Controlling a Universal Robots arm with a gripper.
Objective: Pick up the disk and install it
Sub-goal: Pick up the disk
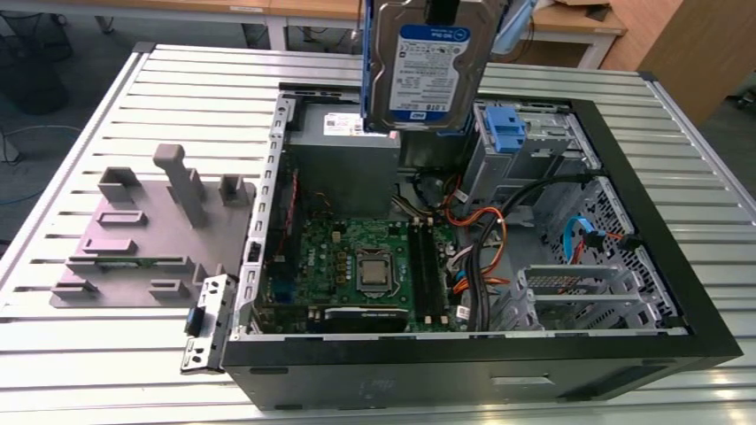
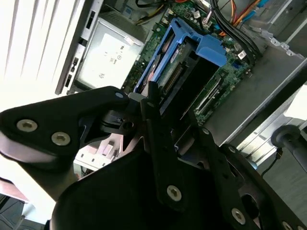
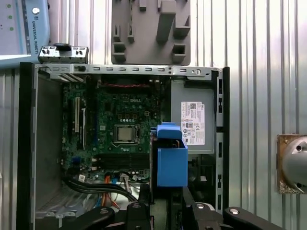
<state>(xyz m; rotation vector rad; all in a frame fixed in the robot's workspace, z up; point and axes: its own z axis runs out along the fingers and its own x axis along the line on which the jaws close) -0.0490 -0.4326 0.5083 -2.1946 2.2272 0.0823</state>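
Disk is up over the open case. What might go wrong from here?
The gripper holds the silver-metal disk with blue side rails above the open black computer case; a slip would likely drop it onto the green motherboard.
The orange and black cables cross the case interior and may snag it.
The blue plastic bracket sits close beside it in the exterior view; a bump seems possible.
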